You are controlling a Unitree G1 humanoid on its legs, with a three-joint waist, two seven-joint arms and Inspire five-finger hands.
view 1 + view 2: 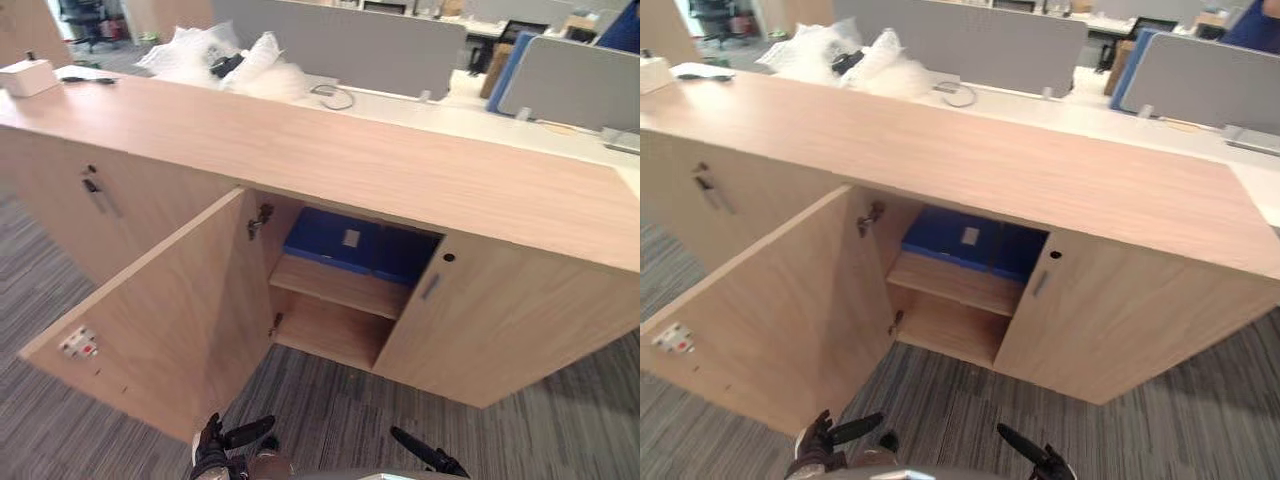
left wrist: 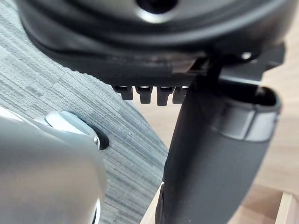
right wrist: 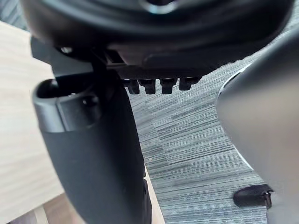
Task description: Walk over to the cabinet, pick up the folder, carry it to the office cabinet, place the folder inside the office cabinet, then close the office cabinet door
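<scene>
- Head views: long low wooden cabinet (image 1: pixel 330 160) runs from 9 to 3 o'clock across the picture.
- Its left door (image 1: pixel 150 320) stands wide open, swung out toward 8 o'clock; small white and red sticker (image 1: pixel 80 345) on the inner face.
- Blue folder (image 1: pixel 345 240) lies flat on the upper shelf (image 1: pixel 335 285) inside the open compartment, near centre, white label facing up. It is apart from both hands.
- Lower compartment under the shelf is visible, bare wood.
- Right door (image 1: pixel 500 320) is closed at 4 o'clock, with a slim handle (image 1: pixel 431 286) near its left edge.
- Left hand (image 1: pixel 225 445) is at 6 o'clock, low at the frame edge over the grey carpet (image 1: pixel 330 410); fingers loose and spread, holding nothing.
- Right hand (image 1: pixel 430 455) is at 5 o'clock at the frame edge, also relaxed and empty; both are well apart from the cabinet.
- Left wrist view: thumb (image 2: pixel 215 158) hangs straight, short fingertips (image 2: pixel 149 93) in a row beside it, carpet and wood past them.
- Right wrist view: same pose, thumb (image 3: pixel 93 154) down, nothing in the grasp.
- On the cabinet top, a white box (image 1: pixel 28 76) at 10 o'clock.
- Crumpled white plastic wrap (image 1: pixel 215 55) at 11 o'clock.
- Grey desk partitions (image 1: pixel 340 45) behind, from 12 to 2 o'clock.
</scene>
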